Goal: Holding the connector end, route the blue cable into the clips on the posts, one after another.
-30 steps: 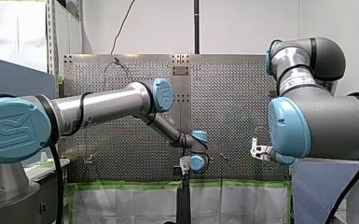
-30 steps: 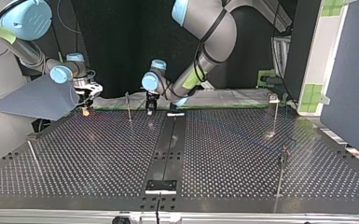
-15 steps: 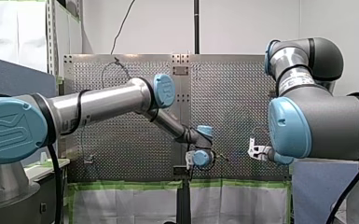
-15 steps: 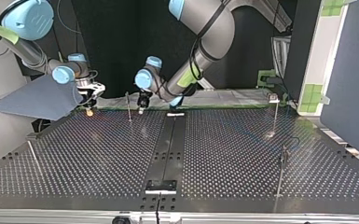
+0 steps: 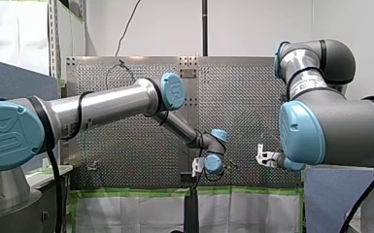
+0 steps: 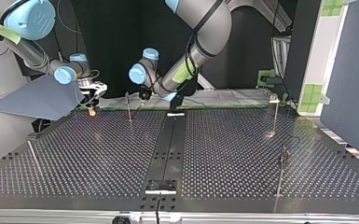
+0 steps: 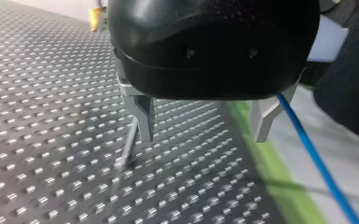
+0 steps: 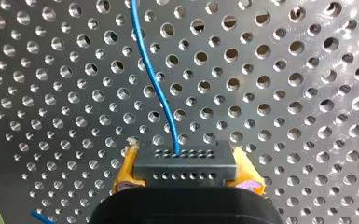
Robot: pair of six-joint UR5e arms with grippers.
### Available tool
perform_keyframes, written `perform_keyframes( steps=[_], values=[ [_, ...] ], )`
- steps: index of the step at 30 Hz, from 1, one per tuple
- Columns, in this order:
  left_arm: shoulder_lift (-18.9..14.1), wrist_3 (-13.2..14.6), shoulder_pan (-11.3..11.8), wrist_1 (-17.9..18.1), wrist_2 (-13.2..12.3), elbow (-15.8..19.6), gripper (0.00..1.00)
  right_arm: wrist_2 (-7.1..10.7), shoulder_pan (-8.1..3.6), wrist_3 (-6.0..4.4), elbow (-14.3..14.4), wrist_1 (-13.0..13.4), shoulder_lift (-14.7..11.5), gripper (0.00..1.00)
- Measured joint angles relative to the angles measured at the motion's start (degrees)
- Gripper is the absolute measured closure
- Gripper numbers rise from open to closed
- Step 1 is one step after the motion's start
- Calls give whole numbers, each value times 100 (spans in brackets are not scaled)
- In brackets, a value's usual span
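Note:
In the right wrist view my right gripper (image 8: 186,169) is shut with its yellow pads (image 8: 127,170) on the black connector (image 8: 186,158). The blue cable (image 8: 155,81) runs from the connector away over the perforated plate. In the left wrist view my left gripper (image 7: 203,123) is open, with nothing between its metal fingers (image 7: 141,114). The blue cable (image 7: 310,151) passes just outside one finger. A thin post (image 7: 128,144) stands just ahead of the other. In the top view my left gripper (image 6: 144,94) hangs beside a post (image 6: 128,107), and my right gripper (image 6: 92,101) is further left.
Other thin posts stand on the perforated table (image 6: 214,154): one at the top view's far right (image 6: 276,114), one at the near right (image 6: 282,170), one at the near left (image 6: 32,156). A green-taped edge (image 7: 270,177) borders the table beside my left gripper. A grey panel (image 6: 37,98) lies under my right arm.
My left arm has swung toward the top view's left, closer to the post, and risen a little. My right gripper has shifted slightly with the connector still in it.

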State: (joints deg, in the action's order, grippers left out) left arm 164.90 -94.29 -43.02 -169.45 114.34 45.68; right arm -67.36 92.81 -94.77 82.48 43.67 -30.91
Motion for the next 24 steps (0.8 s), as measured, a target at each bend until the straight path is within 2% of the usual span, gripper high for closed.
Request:
perform_keyframes(
  steps=[5, 11, 17, 24],
  values=[
    [0, -17, -101, -265, -40, 109, 0, -5, 13, 1, 1, -21, 0, 100],
    [0, -86, -175, -333, -218, 241, 0, -6, 33, -11, 1, -24, 0, 100],
    [-34, -258, -218, -211, -284, 270, 0, -6, 52, -16, 0, -25, 3, 100],
    [-112, -410, -292, -47, -215, 277, 0, -6, 61, -18, 1, -40, 9, 100]
  ],
)
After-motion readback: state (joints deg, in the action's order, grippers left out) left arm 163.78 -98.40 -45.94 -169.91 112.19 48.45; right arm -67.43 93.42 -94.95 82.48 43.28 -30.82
